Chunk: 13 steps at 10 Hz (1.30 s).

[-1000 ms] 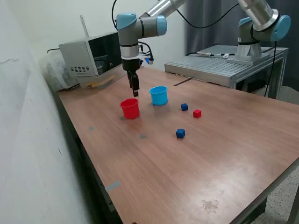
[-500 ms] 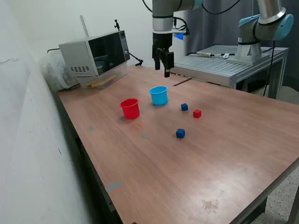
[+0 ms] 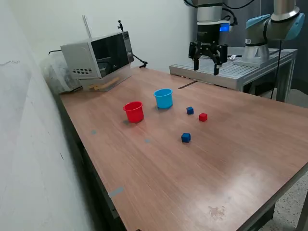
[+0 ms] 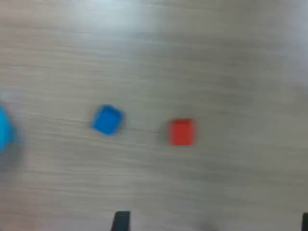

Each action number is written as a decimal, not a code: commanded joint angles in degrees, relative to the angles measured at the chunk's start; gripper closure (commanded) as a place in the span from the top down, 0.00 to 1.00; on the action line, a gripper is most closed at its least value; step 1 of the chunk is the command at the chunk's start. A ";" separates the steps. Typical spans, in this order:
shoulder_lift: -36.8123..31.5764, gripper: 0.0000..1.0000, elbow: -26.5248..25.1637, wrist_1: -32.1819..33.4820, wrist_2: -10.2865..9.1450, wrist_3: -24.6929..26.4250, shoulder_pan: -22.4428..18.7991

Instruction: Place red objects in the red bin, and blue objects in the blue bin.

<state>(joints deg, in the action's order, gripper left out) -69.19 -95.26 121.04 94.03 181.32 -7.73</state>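
My gripper [image 3: 205, 65] hangs open and empty high above the table, over the area behind the cubes. Below it on the wooden table lie one red cube [image 3: 203, 117] [image 4: 182, 132] and a dark blue cube [image 3: 190, 110] [image 4: 107, 120] side by side. A second blue cube [image 3: 186, 137] sits nearer the front. The red bin [image 3: 134, 111] and the blue bin [image 3: 163, 97] stand upright toward the exterior view's left; only an edge of the blue bin [image 4: 4, 132] shows in the blurred wrist view. The dark fingertips [image 4: 120, 222] show at that picture's border.
A microwave [image 3: 96, 55] stands at the table's back corner on the exterior view's left, with a plastic bag beside it. A second arm's base [image 3: 262, 38] sits on a grey metal platform [image 3: 226, 67] behind the table.
The arm has swung from above the red bin toward the exterior view's right, rising well above the table. The fingers now stand apart. Cubes and cups have not moved.
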 commanded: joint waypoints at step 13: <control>21.29 1.00 19.58 1.30 -5.70 -16.06 -4.23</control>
<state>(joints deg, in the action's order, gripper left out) -50.57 -78.24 122.30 88.42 169.90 -14.51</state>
